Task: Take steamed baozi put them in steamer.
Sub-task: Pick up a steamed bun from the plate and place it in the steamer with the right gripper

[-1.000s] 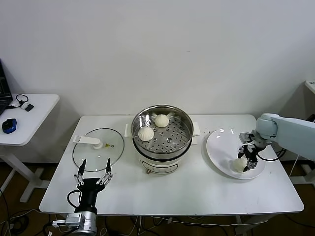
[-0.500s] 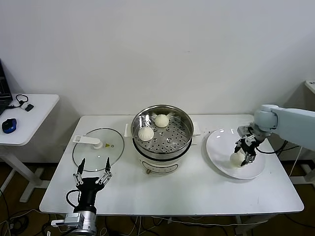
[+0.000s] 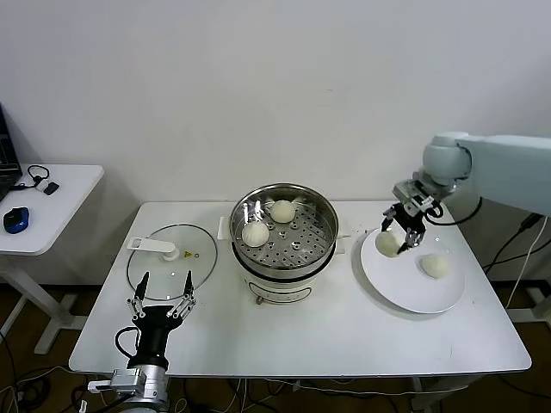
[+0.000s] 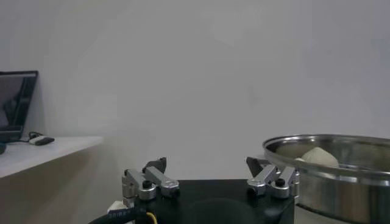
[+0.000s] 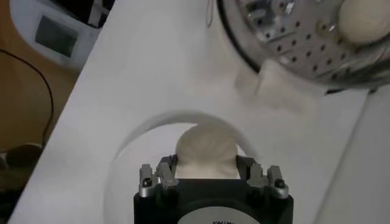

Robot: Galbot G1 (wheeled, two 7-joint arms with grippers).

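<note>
My right gripper is shut on a cream-white steamed baozi and holds it above the left part of the white plate; it fills the space between the fingers in the right wrist view. A second baozi lies on the plate. Two more baozi sit in the steel steamer at the table's centre, left of the held bun. The steamer also shows in the right wrist view. My left gripper is open and empty near the table's front left.
The glass lid with its white handle lies flat left of the steamer. A side table with a mouse stands at far left. The table's front edge runs near my left gripper.
My right gripper has lifted one baozi off the plate and carried it up and left toward the steamer. The other baozi stays on the plate. The left arm has not moved.
</note>
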